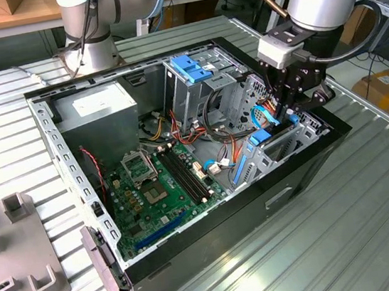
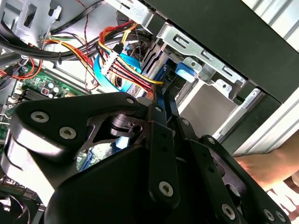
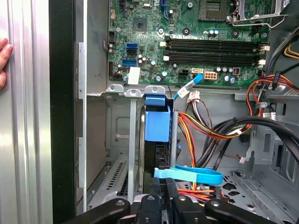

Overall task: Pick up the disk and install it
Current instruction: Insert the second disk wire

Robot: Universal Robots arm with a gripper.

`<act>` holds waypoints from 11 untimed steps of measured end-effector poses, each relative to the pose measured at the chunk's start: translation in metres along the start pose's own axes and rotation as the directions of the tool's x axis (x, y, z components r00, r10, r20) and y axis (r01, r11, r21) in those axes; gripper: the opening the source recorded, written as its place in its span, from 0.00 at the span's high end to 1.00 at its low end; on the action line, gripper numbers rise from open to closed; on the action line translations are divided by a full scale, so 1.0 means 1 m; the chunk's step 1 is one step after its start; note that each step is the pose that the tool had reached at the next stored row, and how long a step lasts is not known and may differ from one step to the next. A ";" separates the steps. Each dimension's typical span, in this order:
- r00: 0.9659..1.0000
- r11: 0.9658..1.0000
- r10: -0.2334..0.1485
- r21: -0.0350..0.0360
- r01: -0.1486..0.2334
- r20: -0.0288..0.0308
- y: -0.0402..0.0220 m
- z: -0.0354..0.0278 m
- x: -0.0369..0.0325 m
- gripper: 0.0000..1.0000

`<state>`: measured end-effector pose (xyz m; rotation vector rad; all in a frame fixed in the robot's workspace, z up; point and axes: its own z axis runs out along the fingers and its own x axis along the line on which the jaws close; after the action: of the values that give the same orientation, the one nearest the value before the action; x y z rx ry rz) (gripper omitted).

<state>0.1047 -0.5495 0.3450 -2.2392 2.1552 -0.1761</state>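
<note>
First wrist view: black fingers (image 3: 161,196) closed narrow on the blue-framed disk (image 3: 157,123), held on edge inside the open computer case (image 3: 63,116), in the bay beside the green motherboard (image 3: 187,42).

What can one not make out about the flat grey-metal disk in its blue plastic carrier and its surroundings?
- Disk: in the first wrist view it stands edge-on, so its blue carrier hides the label face.
- Disk's seat in the bay: in the exterior view the black gripper covers it.
- A person's hand: the first wrist view's edge cuts it off.
</note>
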 end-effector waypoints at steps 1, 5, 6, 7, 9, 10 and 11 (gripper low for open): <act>1.000 1.000 0.000 0.000 0.000 0.000 0.0000 0.0001 0.0000 0.84; 1.000 1.000 0.000 0.000 0.000 0.000 0.0000 0.0004 0.0000 0.76; 1.000 1.000 0.000 0.000 0.000 0.000 0.0000 0.0004 0.0000 0.76; 1.000 1.000 0.000 0.000 0.000 0.000 0.0000 0.0003 0.0000 0.76; 1.000 1.000 0.000 0.000 0.000 0.000 -0.0001 -0.0007 0.0000 0.76; 1.000 1.000 0.000 0.000 0.000 0.000 -0.0002 -0.0014 0.0001 0.76; 1.000 1.000 0.000 0.000 0.000 0.000 -0.0004 -0.0016 0.0001 0.76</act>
<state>0.1049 -0.5495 0.3467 -2.2388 2.1553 -0.1758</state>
